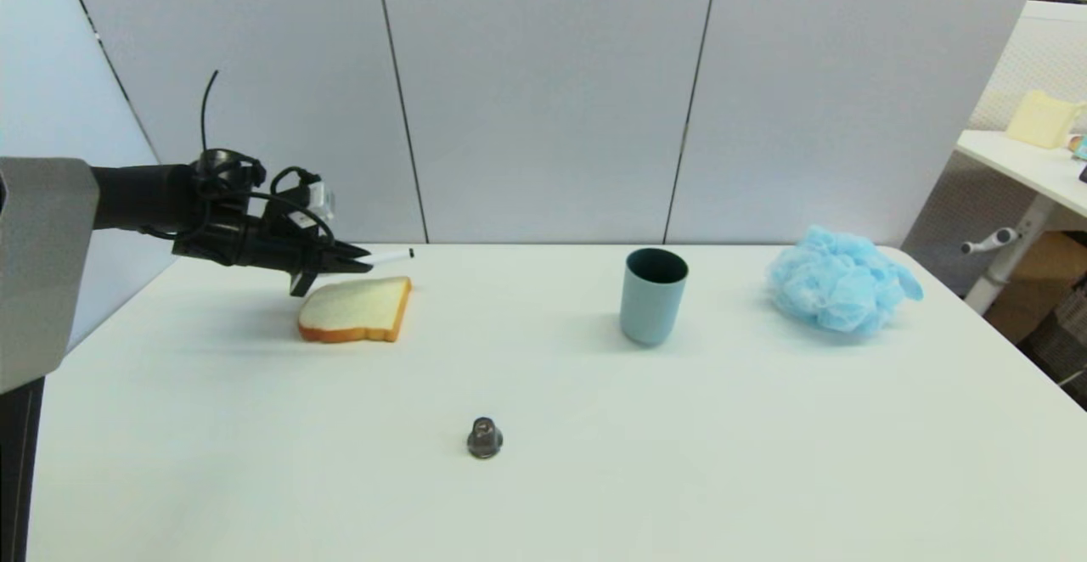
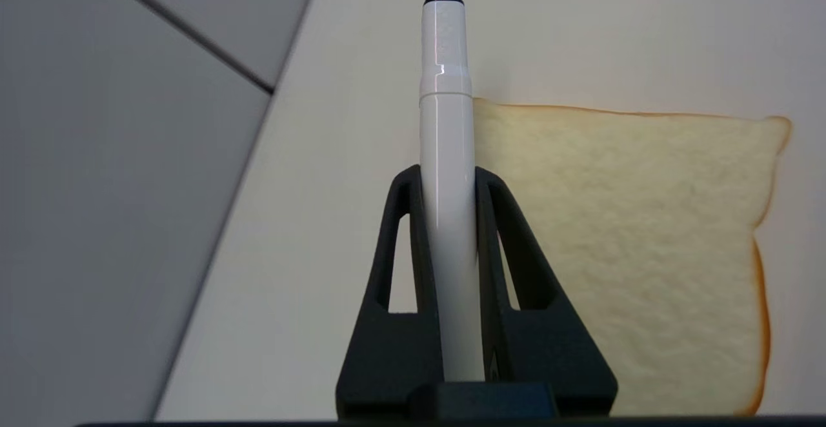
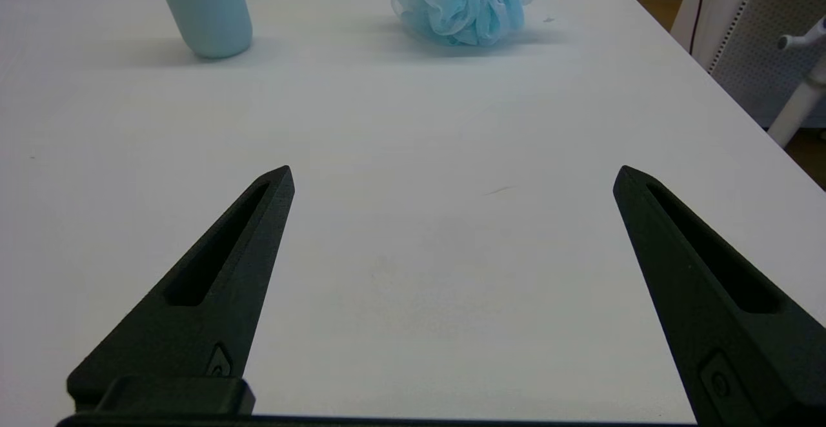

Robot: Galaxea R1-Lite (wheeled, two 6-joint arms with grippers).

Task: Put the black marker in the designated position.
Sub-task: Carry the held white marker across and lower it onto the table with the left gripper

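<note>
The left gripper (image 1: 361,261) reaches in from the left at the far-left part of the table (image 1: 594,460), its two fingers closed tight on the black marker (image 1: 386,255), which sticks out rightward beyond the fingertips, held above the far edge of the bread slice (image 1: 357,309). From the head view only the marker's free end with its small black tip can be seen; the rest of the barrel is lost inside the dark gripper. The left wrist view fills that in: the marker (image 2: 446,188) runs straight out between the fingers (image 2: 403,233), its white barrel, cap seam and black end tip all plain, with the bread slice (image 2: 632,253) below on one side and bare white tabletop on the other, up to the grey wall panels (image 2: 97,188). The designated position (image 1: 509,250), the bare strip of tabletop against the wall, lies just past the marker's tip. The marker's rear end is hidden behind the gripper body in both views. The right gripper (image 3: 452,182) shows only in its own wrist view, fingers spread wide and empty over bare table, with the pale blue cup (image 3: 203,8) and the blue mesh puff (image 3: 464,1) farther off, both cut by the frame's edge. The head view alone shows the small dark grey knob (image 1: 484,438) at the near middle of the table.
</note>
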